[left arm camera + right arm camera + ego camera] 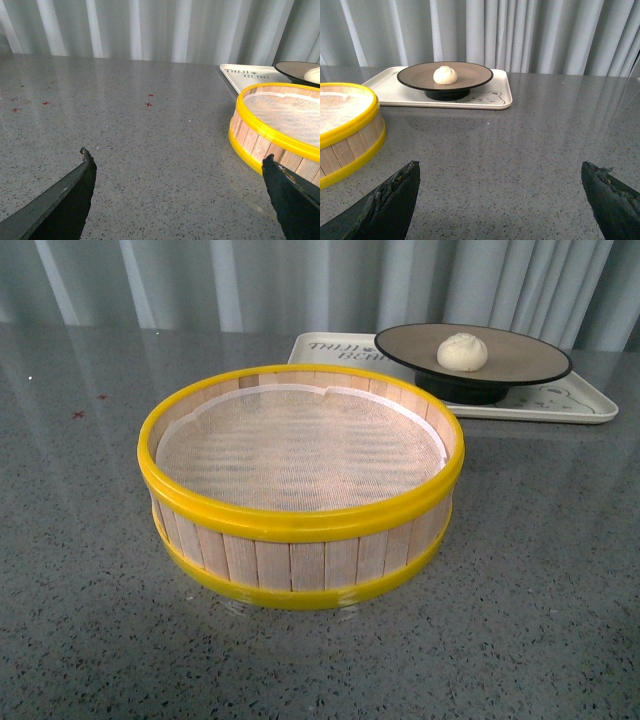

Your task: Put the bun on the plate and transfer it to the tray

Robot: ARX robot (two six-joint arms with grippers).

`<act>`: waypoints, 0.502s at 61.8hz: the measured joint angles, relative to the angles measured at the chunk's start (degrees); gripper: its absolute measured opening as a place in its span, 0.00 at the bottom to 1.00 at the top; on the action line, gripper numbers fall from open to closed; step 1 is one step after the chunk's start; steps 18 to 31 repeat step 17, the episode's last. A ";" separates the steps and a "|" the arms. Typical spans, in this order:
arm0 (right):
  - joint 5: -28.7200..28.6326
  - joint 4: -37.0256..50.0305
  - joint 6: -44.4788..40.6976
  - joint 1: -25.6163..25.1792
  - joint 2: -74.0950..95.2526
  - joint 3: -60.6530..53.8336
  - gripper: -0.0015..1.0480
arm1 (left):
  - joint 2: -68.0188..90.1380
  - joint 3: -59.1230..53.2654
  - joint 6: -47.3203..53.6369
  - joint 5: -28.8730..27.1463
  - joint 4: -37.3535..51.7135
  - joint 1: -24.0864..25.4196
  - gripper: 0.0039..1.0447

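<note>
The cream-white bun (462,351) sits on the grey-brown plate (520,358) with a black rim. The plate stands on the cream-white tray (560,405) at the back right of the table. The right wrist view also shows the bun (445,75), the plate (475,76) and the tray (490,100) far ahead. In the left wrist view the tray (250,77), the plate's edge (290,70) and a bit of the bun (314,75) show beyond the basket. My left gripper (177,162) and right gripper (500,172) are open and empty above bare table. Neither arm shows in the front view.
A yellow-rimmed wooden steamer basket (300,530), empty with a white mesh liner, stands in the middle of the grey speckled table (540,590). It also shows in the left wrist view (270,135) and the right wrist view (350,135). Grey curtains hang behind the table.
</note>
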 joint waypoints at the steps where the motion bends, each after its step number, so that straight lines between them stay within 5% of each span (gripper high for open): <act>1: -0.02 0.00 0.00 0.00 0.00 0.00 0.92 | 0.00 0.00 0.00 0.00 0.00 0.00 0.94; 31: 0.00 0.00 0.00 0.00 0.00 0.00 0.92 | 0.00 0.00 0.00 0.00 0.00 0.00 0.94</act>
